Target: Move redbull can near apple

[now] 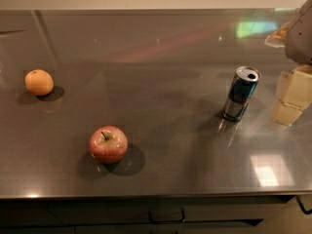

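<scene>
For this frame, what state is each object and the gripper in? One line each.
redbull can: upright on the counter, dark opening showing in its top, not held.
apple: resting stem up at the front left, far apart from the can.
orange: resting at the far left, nothing touching it.
gripper: at the right edge, just right of the can, beside it and not around it.

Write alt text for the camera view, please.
A redbull can stands on a grey counter, with the end effector just to its right. An apple lies to the left near the front edge, an orange fruit farther left.
</scene>
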### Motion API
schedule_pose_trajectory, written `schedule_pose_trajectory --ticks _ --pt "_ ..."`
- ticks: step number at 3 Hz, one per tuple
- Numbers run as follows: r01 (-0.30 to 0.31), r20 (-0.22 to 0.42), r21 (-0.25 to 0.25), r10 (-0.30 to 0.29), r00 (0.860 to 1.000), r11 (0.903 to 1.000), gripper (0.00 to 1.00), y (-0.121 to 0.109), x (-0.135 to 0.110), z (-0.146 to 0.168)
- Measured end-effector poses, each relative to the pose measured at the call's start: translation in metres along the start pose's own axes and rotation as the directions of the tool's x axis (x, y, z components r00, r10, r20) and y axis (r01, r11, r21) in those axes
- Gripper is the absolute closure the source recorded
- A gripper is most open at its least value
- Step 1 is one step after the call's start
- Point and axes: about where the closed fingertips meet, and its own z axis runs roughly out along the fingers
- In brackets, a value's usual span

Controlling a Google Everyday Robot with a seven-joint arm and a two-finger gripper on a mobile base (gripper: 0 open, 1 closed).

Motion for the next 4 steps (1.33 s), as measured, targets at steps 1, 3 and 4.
schedule_pose_trajectory --ticks 1,3,4 --pt "0.000 0.000 0.000 0.000 1.000 1.0000 0.00 0.000 0.000 0.000" --pt "-0.035 0.063 -0.007 0.035 0.997 0.9994 0.00 -0.020 -0.003 0.004" --pt "-0.054 0.132 -0.011 0.055 0.990 0.9985 0.00 -0.033 -0.005 0.016"
